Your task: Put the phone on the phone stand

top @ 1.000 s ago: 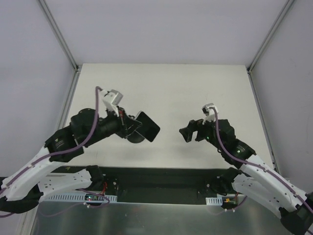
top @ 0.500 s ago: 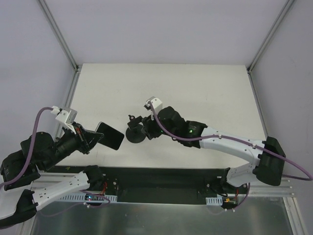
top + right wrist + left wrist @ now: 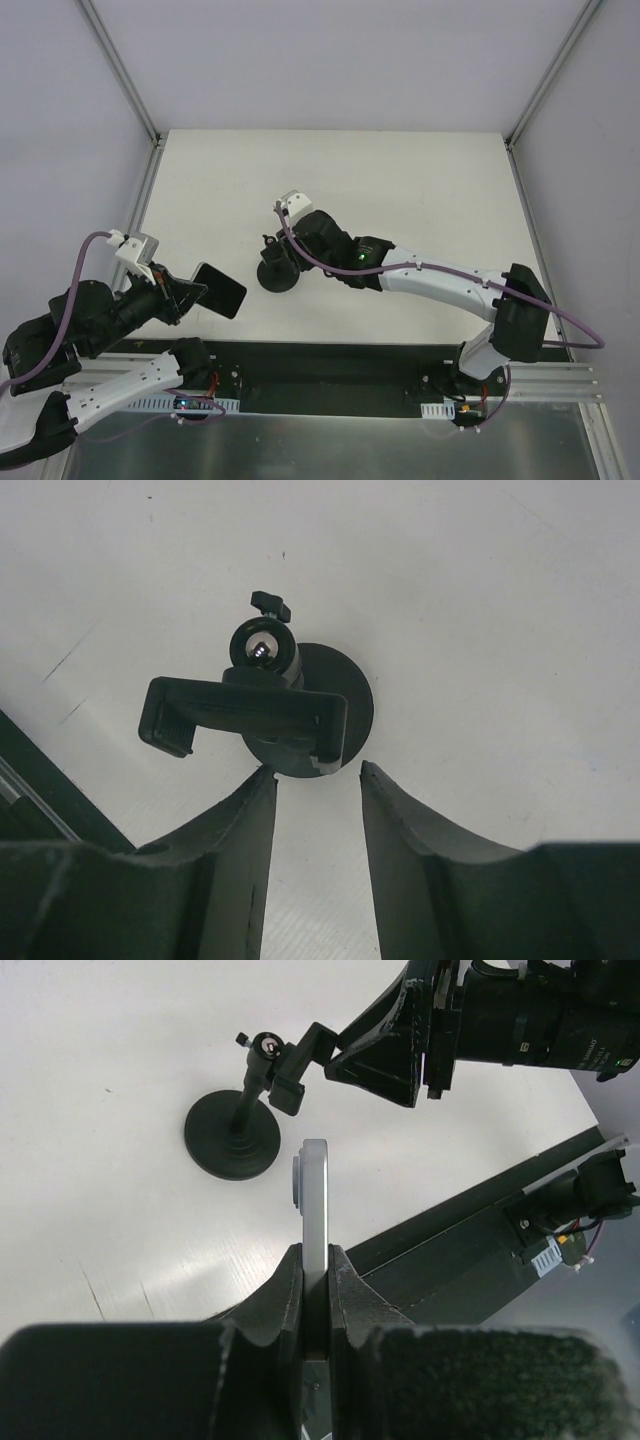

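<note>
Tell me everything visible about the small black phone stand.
The small matte-black phone stand stands upright on the white table, left of centre. It has a round disc base, a short post, a ball joint with a side knob, and a clamp cradle with hooked ends, empty. The open right pincer sits at the cradle; contact cannot be told. The thin black phone, held in the shut left pincer, is apart from it.

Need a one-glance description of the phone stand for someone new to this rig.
On the white table, look left of centre, ahead of the right claw. The phone stand is the small black piece with a round disc base, short post and clamp cradle. Unlike the flat phone in the left claw, it sits on the table.
</note>
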Controlling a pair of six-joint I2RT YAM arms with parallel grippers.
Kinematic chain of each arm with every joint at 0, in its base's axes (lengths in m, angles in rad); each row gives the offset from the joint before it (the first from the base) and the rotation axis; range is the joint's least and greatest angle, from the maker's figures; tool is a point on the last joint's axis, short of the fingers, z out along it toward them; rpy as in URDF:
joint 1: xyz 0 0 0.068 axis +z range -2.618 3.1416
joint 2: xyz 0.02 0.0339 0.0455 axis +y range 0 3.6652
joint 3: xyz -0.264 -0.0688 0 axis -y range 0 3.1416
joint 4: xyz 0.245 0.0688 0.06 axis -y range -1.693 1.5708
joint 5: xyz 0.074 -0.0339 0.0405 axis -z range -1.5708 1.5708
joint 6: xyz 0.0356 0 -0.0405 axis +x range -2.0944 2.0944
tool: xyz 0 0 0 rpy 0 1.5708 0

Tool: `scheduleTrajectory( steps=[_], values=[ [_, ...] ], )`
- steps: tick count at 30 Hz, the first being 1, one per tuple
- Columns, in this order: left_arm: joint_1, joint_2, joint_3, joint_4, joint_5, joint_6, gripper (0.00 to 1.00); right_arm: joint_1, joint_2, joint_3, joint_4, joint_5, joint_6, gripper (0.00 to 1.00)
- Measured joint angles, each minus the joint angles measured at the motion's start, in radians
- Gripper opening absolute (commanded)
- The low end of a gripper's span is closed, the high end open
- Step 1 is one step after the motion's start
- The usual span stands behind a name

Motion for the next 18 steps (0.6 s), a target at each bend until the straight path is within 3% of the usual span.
scheduleTrajectory(
  steps=[12,15,18],
  values=[
    [0.0,0.035,-0.04,0.003,0.009,-0.002,0.0,-0.028,0.049,0.039,-0.005,-0.038,-0.029,0.28],
    [0.0,0.043,-0.05,0.005,0.021,-0.002,0.0,-0.028,0.053,0.043,-0.005,-0.039,-0.044,0.18],
    [0.0,0.05,-0.068,0.03,0.035,-0.002,0.0,-0.028,0.054,0.044,-0.005,-0.04,-0.057,0.01]
  ],
)
